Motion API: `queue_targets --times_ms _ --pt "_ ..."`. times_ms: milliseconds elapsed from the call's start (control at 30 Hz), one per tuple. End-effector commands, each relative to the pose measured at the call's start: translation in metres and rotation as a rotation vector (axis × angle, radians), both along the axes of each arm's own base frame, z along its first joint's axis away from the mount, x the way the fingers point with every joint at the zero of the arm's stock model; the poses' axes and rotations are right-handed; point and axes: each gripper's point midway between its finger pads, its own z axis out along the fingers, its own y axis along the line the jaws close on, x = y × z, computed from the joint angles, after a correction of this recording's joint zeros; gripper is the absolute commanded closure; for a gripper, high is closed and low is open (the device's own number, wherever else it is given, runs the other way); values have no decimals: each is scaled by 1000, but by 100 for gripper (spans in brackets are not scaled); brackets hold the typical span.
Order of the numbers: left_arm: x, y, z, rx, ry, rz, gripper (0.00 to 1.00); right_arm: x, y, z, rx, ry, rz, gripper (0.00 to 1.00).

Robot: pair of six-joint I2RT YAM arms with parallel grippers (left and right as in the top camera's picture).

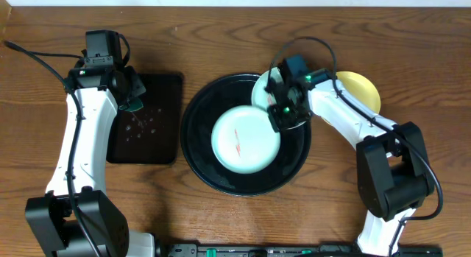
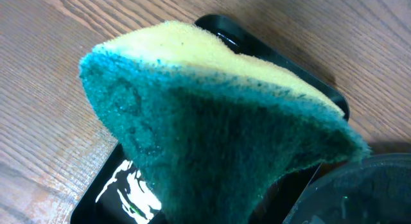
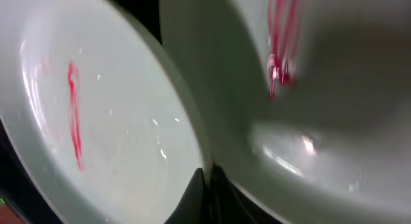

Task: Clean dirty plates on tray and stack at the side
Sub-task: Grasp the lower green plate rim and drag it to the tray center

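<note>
The right gripper [image 1: 288,104] is clamped on the rim of a red-streaked mint plate [image 1: 263,89] in the middle of the round black tray [image 1: 197,132]. Another mint plate [image 1: 246,139], smeared red, lies at the tray's upper right edge. The yellow plate [image 1: 362,91] rests on the table [image 1: 221,21] right of the tray. The left gripper [image 1: 131,95] grips a green-and-yellow sponge [image 2: 225,134] over the rectangular tray [image 1: 158,132].

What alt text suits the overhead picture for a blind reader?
Right gripper holds the rim of a red-streaked plate in the middle of a round tray, where another red-smeared plate lies. Left gripper holds a sponge over a rectangular tray.
</note>
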Motion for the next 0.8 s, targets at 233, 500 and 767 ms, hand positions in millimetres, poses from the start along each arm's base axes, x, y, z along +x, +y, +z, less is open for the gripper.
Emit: queue_targets --times_ms 233,500,767 --pt "-3 -10 -4 -6 13 -5 92 3 35 5 -41 -35 -229 99" --pt "1 -21 -3 -6 5 -33 92 -8 49 -6 -91 -53 -178 76" --pt "-3 -31 -5 -10 27 -67 92 -13 47 -9 -104 -26 -199 79"
